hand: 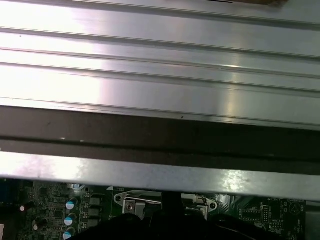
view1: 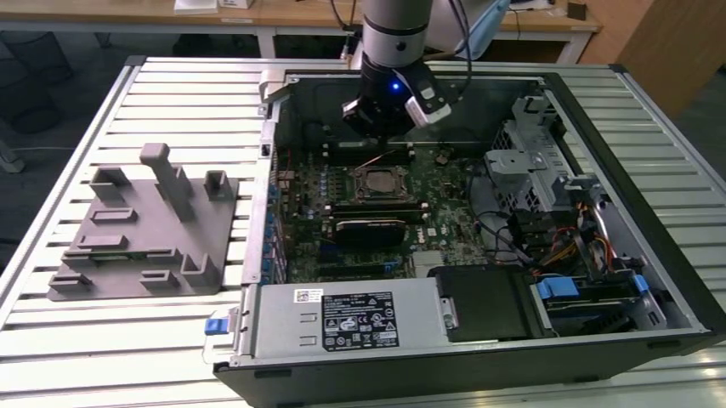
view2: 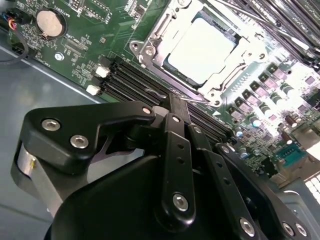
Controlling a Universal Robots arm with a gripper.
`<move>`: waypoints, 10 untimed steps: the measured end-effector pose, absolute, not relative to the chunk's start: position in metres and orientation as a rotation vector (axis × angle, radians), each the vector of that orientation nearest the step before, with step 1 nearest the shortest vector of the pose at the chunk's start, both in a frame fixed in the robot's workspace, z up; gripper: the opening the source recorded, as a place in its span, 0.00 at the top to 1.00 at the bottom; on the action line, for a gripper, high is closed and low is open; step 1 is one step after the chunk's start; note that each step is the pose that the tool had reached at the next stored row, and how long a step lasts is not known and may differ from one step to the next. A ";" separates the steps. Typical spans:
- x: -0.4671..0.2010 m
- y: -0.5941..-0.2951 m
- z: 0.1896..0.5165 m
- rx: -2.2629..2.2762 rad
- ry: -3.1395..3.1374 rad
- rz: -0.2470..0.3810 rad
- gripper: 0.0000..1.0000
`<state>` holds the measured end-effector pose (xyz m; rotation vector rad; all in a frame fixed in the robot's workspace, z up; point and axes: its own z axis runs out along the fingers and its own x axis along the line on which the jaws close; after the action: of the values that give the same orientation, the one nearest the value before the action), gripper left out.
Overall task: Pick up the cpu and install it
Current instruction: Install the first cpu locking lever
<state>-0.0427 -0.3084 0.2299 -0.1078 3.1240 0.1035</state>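
Note:
The cpu [view2: 200,50] lies flat in the motherboard socket, its pale metal top facing up inside the silver socket frame [view2: 150,47]. In the exterior view the cpu [view1: 375,181] sits mid-board inside the open computer case [view1: 278,246]. My gripper [view1: 378,140] hangs just above the board, a little toward the back of the socket. In the second wrist view my gripper [view2: 178,102] points at the memory slots [view2: 135,82] beside the socket. Its black fingers are drawn together with nothing between them. It is apart from the cpu.
A grey fixture [view1: 142,229] with upright posts lies on the slatted table at the exterior view's left. Inside the case are a power supply [view1: 352,319], a drive cage [view1: 533,161], cables [view1: 556,246] and a black block [view1: 369,228] below the socket. The case wall [hand: 160,175] is close by.

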 end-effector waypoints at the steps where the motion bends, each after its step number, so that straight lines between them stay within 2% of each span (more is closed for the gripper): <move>1: -0.042 -0.308 0.230 -0.108 3.124 0.104 0.89; 10: -0.040 -0.308 0.225 -0.108 3.124 0.103 0.89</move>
<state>-0.0395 -0.3077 0.2249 -0.1079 3.1240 0.1035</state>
